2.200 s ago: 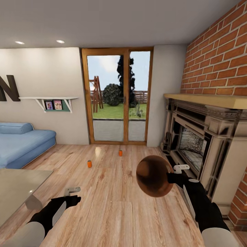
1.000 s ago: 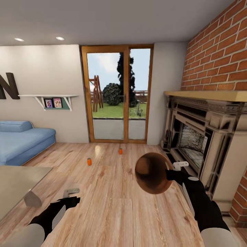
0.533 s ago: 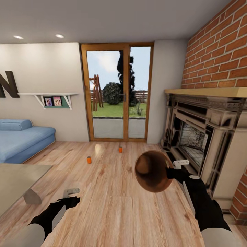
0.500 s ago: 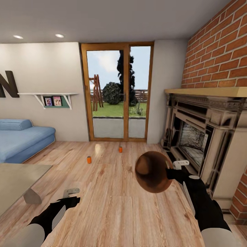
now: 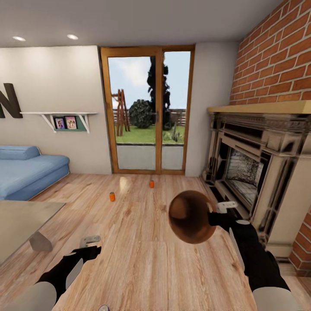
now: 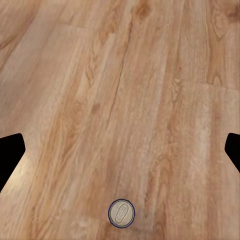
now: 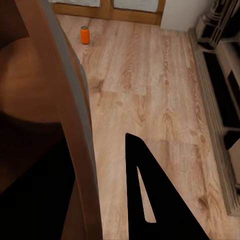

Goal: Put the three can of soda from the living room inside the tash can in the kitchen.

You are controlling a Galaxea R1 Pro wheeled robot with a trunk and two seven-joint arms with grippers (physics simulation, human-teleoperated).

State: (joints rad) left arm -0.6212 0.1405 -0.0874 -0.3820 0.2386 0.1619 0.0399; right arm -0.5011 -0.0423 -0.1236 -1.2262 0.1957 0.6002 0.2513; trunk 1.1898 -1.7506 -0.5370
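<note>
Arms reach forward and low over the wood floor (image 5: 147, 242). The right arm stretches ahead with its gripper (image 5: 220, 214) clamped on the rim of the trash can (image 5: 190, 217), which is tipped so its brown inside faces the camera. In the right wrist view a dark finger (image 7: 155, 200) lies outside the can's wall (image 7: 75, 125). The left arm is bent low, its gripper (image 5: 90, 242) spread wide and holding nothing; in the left wrist view the two fingertips (image 6: 10, 155) sit at opposite edges, well apart.

Since the earlier frames the whole view has shifted: the glass doors (image 5: 149, 110) and fireplace (image 5: 255, 164) sit higher in the picture, while both arms keep the same pose.

Two orange soda cans stand upright on the floor before the doors, one nearer (image 5: 112, 196), one farther (image 5: 151, 184). A blue soda can (image 6: 121, 213) stands on the floor below the left gripper. A blue sofa (image 5: 26, 170) sits at the left, and a tabletop (image 5: 21, 220) nearer.
</note>
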